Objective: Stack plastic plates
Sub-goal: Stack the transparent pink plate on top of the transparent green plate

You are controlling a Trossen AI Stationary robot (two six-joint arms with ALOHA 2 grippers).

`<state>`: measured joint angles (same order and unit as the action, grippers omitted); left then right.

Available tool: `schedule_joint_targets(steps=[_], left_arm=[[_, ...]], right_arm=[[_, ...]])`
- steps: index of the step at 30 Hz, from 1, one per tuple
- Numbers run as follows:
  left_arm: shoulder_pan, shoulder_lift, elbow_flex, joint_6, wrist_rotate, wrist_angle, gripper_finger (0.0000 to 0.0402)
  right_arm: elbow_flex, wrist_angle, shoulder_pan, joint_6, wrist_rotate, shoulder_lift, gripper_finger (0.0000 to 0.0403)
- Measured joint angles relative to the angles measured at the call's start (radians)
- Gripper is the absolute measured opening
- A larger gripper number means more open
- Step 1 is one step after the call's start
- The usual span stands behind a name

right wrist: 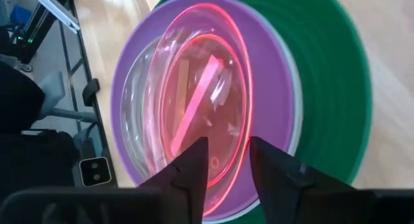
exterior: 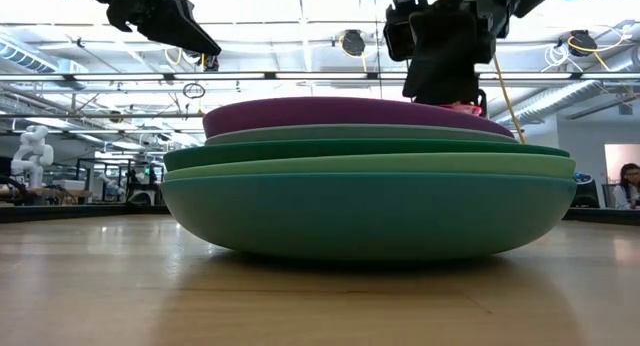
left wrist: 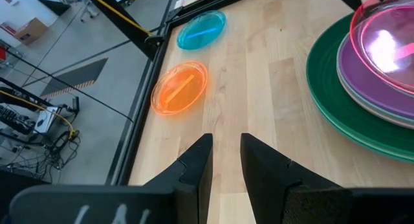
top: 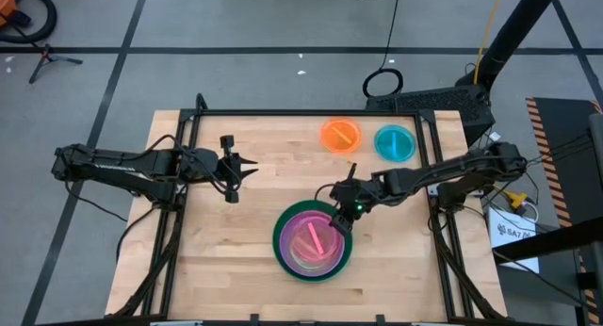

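Two plates — orange [top: 340,135], teal [top: 395,142] — apart on wooden table [top: 236,260], right pincer [top: 349,216] parted over stack [top: 314,241].

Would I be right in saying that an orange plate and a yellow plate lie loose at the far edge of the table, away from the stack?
Not quite: the plate beside the orange plate is teal, not yellow. The high view shows both lying loose at the table's far edge, apart from the stack.
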<state>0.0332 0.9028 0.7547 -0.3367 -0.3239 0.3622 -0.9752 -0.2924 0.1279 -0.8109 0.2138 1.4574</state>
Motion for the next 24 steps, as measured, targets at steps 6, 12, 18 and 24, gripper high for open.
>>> schedule_joint_targets(steps=[6,12,18,24], left_arm=[[0.0,0.0,0.0,0.0,0.0,0.0,0.0088],[-0.001,0.0,0.0,-0.097,-0.021,-0.017,0.0088],[-0.086,0.0,0.0,-0.279,-0.093,-0.098,0.0088],[-0.277,0.0,0.0,-0.309,0.002,-0.086,0.0088]], right_arm=[[0.0,-0.002,0.023,-0.055,-0.001,0.0,0.0119],[0.0,0.01,0.048,-0.17,0.0,0.0,0.0119],[0.0,-0.032,0.058,-0.284,0.0,0.0,0.0119],[0.0,-0.04,0.034,-0.368,0.001,0.0,0.0119]])
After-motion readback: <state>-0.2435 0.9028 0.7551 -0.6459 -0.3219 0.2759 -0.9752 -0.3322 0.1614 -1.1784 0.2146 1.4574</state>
